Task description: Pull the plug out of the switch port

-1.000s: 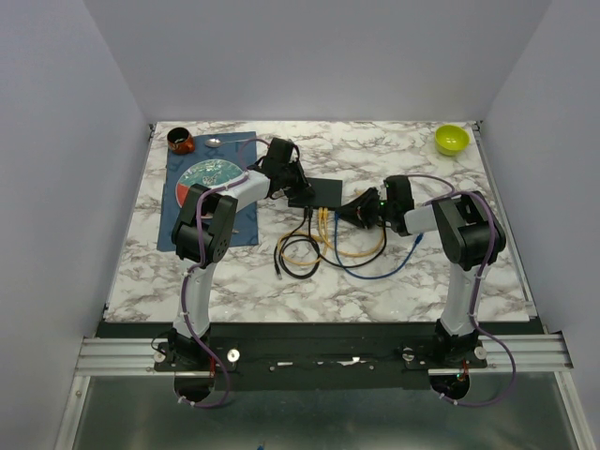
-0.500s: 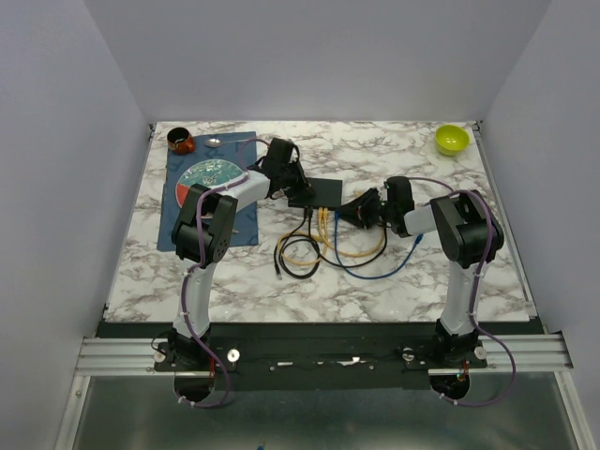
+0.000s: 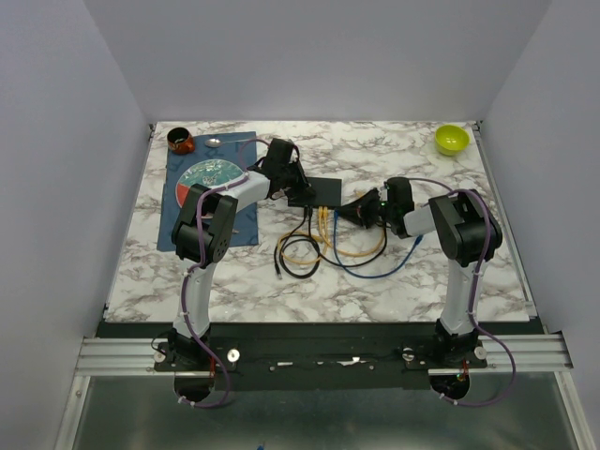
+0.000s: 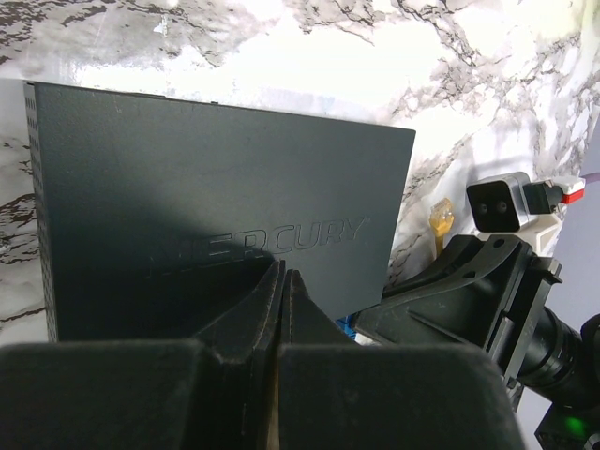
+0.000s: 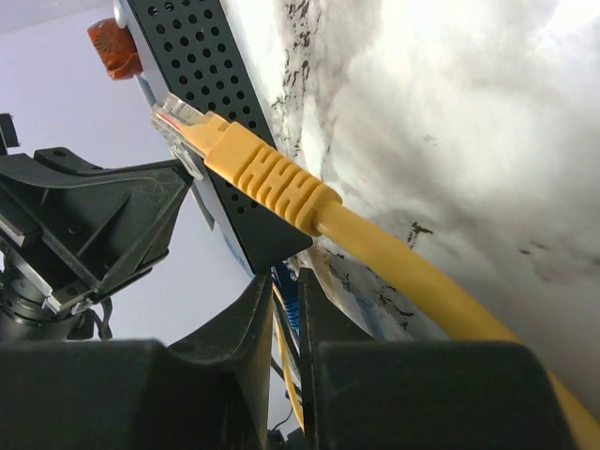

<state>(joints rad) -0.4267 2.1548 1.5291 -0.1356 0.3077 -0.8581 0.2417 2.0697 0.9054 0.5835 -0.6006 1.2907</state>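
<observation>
The switch (image 4: 216, 187) may slide toward the surface's (image 3: 422, 272) right edge if tugged from under the clenched left end effector (image 4: 281, 277). I cannot tell the right end effector's (image 5: 284, 286) hold beside the yellow plug (image 5: 253, 169).

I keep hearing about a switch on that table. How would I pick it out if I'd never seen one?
On the marble table, look near the middle, just right of the blue mat. The switch is the flat matte-black box there. It alone has yellow, blue and black cables trailing from its near edge.
</observation>
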